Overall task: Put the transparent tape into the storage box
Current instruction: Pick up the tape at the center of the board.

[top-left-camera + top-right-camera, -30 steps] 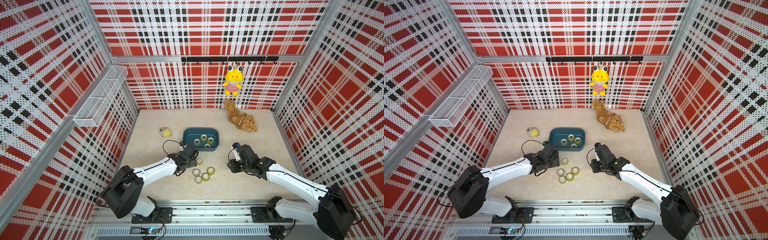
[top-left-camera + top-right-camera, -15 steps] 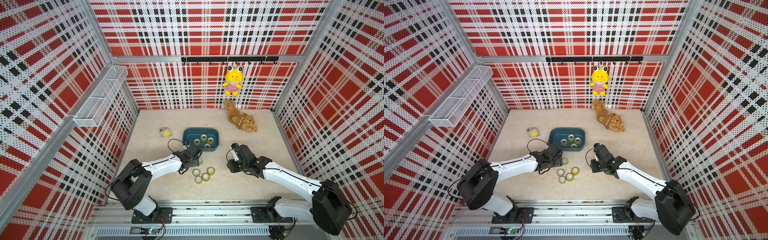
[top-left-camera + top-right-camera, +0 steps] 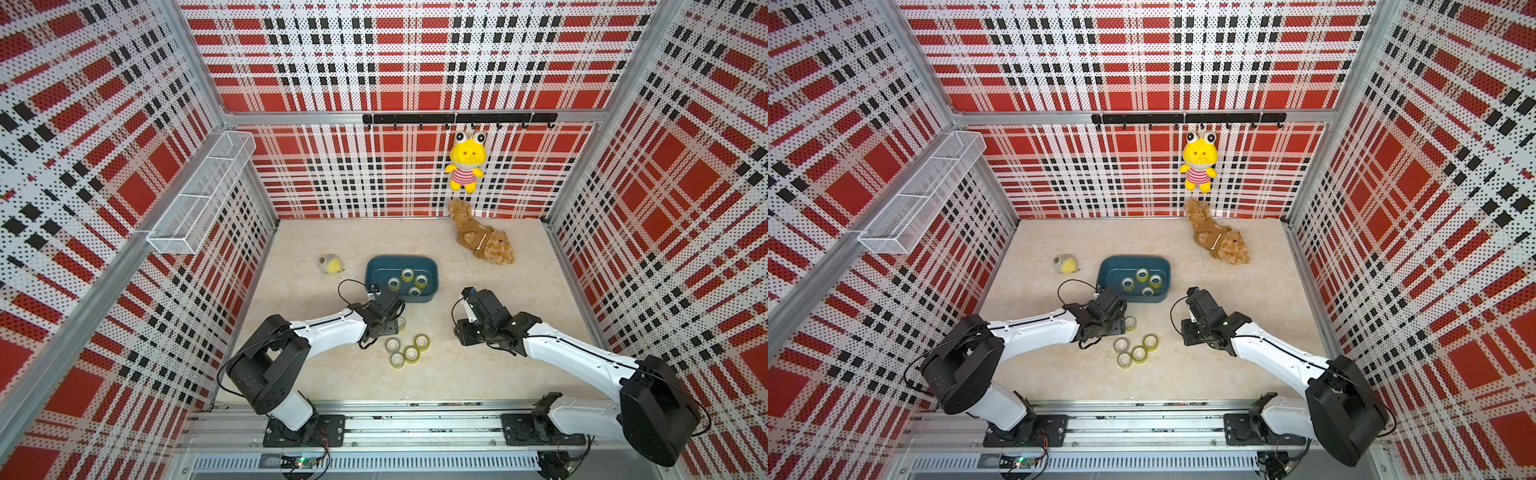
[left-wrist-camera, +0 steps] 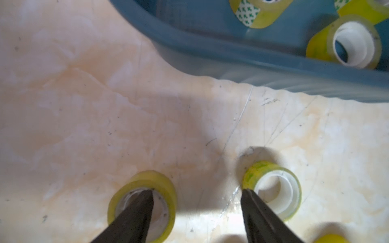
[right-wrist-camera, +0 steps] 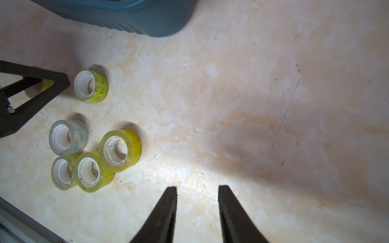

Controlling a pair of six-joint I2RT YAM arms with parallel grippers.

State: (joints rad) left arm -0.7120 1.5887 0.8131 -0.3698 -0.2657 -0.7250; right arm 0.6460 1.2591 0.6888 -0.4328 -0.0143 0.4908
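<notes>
Tape rolls (image 5: pixel 133 144), six of them, lie loose on the surface (image 3: pixel 457 374) just near of the box (image 3: pixel 382 268), which holds four more. The step in hand looks like picking the next one. The left hand (image 4: pixel 195 192) is wide open and empty, one fingertip at the core of a roll (image 4: pixel 166 186) and the other against its neighbour (image 4: pixel 255 171). Next it probably needs to close on one roll's wall without dragging the neighbour.

The right hand (image 5: pixel 196 187) is partly open and empty, over bare surface to the right. Plaid walls (image 3: pixel 415 54) enclose the space, with a wire basket (image 3: pixel 199 195) on the left. A frog toy (image 3: pixel 465 166) hangs on the far wall above a brown plush (image 3: pixel 484 243).
</notes>
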